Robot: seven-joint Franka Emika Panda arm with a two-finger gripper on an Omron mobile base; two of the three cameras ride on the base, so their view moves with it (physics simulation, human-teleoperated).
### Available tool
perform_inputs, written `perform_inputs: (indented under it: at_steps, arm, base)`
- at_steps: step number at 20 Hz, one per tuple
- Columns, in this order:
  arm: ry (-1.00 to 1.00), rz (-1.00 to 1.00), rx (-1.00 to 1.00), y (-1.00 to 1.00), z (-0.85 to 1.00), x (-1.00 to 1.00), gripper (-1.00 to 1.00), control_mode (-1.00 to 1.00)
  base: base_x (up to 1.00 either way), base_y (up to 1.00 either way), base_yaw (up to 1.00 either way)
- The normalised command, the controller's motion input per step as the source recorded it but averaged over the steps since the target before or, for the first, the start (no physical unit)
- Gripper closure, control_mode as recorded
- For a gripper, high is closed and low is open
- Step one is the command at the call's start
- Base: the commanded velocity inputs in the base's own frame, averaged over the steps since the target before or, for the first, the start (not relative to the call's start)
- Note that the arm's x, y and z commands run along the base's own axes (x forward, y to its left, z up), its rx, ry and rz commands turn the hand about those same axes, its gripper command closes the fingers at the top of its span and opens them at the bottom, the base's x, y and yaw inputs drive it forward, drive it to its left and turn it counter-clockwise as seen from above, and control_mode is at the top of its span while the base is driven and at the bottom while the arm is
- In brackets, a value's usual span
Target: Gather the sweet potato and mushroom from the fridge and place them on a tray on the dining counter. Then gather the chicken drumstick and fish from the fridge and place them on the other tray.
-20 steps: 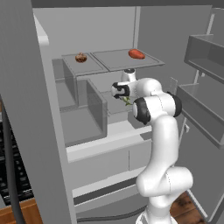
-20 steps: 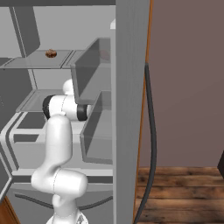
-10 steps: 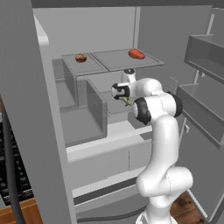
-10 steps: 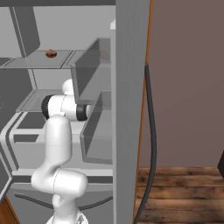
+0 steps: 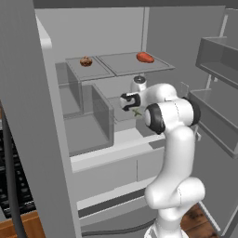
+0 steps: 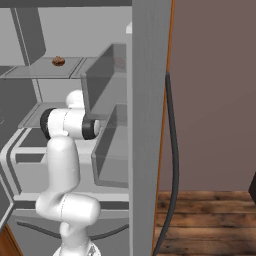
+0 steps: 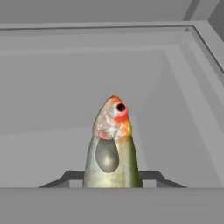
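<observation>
Jaws: pinching the fish at both flanks, head pointing away | gripper: inside the open fridge, over the middle shelf | upper glass shelf: mushroom left, sweet potato right, well apart.

From the right base view, a plain brownish wall fills the two o'clock side. A dark cable hangs down along an orange wooden strip, reaching plank flooring at five o'clock.
</observation>
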Motion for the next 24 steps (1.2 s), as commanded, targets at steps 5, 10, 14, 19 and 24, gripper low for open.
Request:
perform_inputs:
  at_steps: [5, 10, 14, 19, 24]
  arm:
    - [-0.04, 0.0, 0.01, 0.02, -0.01, -0.88, 1.0, -1.0]
    - [-0.02, 0.0, 0.04, 0.01, 0.05, -0.97, 1.0, -1.0]
    - [0.0, 0.0, 0.03, 0.01, 0.33, -0.93, 1.0, -1.0]
    - [0.0, 0.0, 0.01, 0.04, 0.55, -0.95, 1.0, -1.0]
    - [0.0, 0.0, 0.0, 0.03, 0.7, -0.83, 1.0, -1.0]
  base:
    - [0.0, 0.0, 0.0]
    - [0.0, 0.0, 0.0]
    - [0.0, 0.0, 0.0]
    - [0.0, 0.0, 0.0]
    - [0.0, 0.0, 0.0]
